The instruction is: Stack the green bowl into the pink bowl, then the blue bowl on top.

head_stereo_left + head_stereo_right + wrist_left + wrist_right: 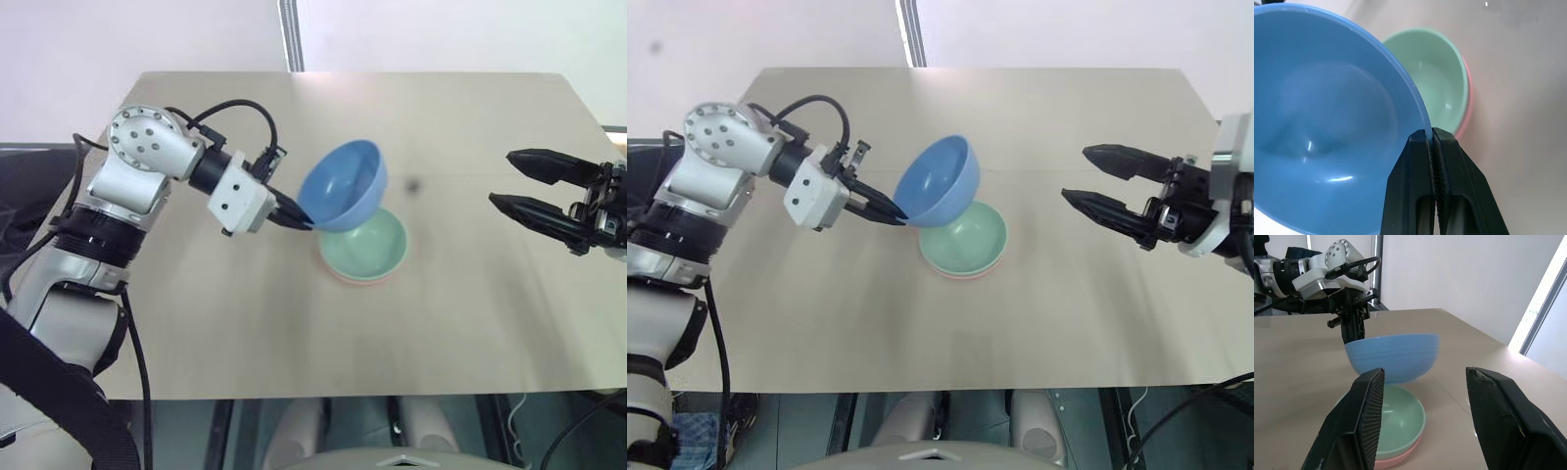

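Observation:
My left gripper [302,221] is shut on the rim of the blue bowl [342,184], which hangs tilted in the air just above and to the left of the other two bowls. The green bowl [364,245] sits nested inside the pink bowl [338,275], of which just a thin rim shows, in the middle of the table. In the left wrist view the black fingertips [1442,147] pinch the blue bowl [1327,122] at its edge, with the green bowl [1432,78] behind. My right gripper [509,181] hovers open to the right, apart from the bowls.
The beige table [470,313] has bare room all around the stack. A small dark spot [413,184] marks only the left eye view, right of the bowls. A metal post [290,34] stands behind the far edge.

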